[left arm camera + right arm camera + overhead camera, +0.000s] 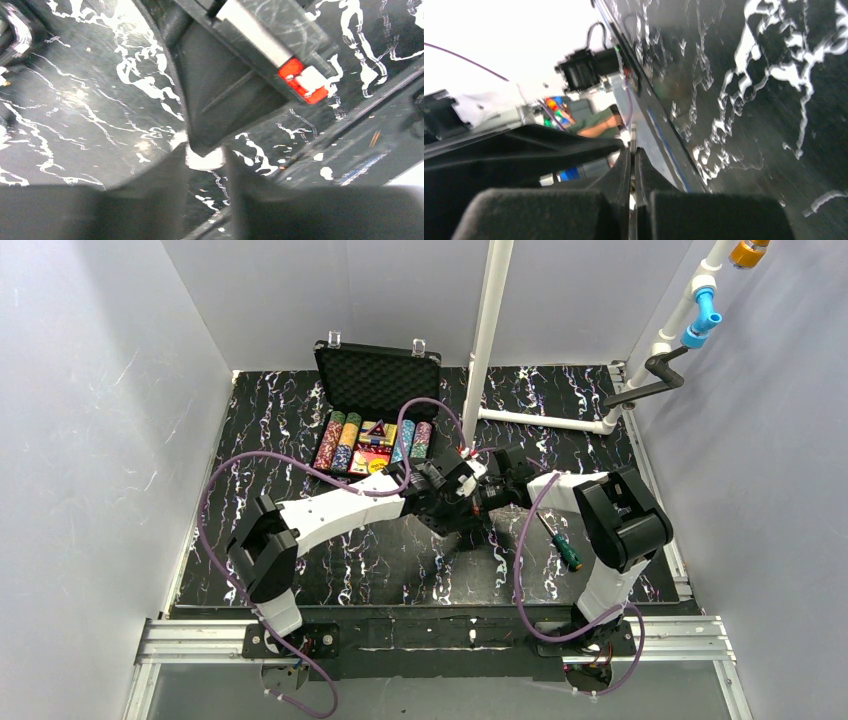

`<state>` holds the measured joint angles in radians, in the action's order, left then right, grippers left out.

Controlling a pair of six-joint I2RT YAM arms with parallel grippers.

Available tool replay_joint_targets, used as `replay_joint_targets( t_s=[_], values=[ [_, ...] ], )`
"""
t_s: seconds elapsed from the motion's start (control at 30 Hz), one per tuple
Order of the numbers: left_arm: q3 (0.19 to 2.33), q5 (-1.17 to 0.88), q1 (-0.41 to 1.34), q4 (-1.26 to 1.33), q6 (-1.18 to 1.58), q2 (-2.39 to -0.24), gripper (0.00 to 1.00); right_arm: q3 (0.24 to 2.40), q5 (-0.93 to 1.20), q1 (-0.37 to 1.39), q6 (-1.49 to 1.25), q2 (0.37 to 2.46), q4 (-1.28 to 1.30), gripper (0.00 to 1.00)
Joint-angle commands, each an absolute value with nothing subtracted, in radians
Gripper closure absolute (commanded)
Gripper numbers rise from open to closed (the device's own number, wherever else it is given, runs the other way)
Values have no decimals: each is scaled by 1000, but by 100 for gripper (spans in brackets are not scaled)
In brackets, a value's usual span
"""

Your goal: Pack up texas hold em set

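The black case (378,375) stands open at the back of the table, lid up. Rows of poker chips (338,440) and a red triangle (377,430) lie in it. Both arms meet in front of the case. My left gripper (462,492) (205,161) pinches a small white disc (202,161) between its fingertips. My right gripper (490,488) (633,155) is shut, with a thin pale edge of the disc (632,139) showing between its jaws. In the left wrist view one right finger (225,100) covers most of the disc.
A green-handled screwdriver (562,543) lies on the marbled mat by the right arm. A white pipe post (487,340) rises just behind the two grippers, with a crossbar (545,422) running right.
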<state>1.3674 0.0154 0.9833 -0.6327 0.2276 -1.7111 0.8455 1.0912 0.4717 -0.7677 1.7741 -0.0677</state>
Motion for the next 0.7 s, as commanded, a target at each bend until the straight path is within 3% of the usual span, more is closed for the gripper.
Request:
replay_joint_targets(
  t_s=[0.0, 0.13, 0.3, 0.5, 0.67],
  values=[
    [1354, 72, 979, -655, 255, -1624, 78, 803, 1088, 485, -782, 1700, -135, 99],
    [1307, 145, 969, -666, 317, -1526, 67, 774, 1014, 488, -781, 1626, -156, 99],
    [1246, 269, 931, -719, 439, -1304, 39, 818, 706, 505, -615, 1530, -31, 99],
    [1237, 443, 920, -858, 479, -1012, 25, 930, 265, 680, -290, 1470, 101, 99],
    [1229, 505, 919, -932, 487, -799, 19, 1075, 51, 774, -57, 1549, 160, 99]
  ],
)
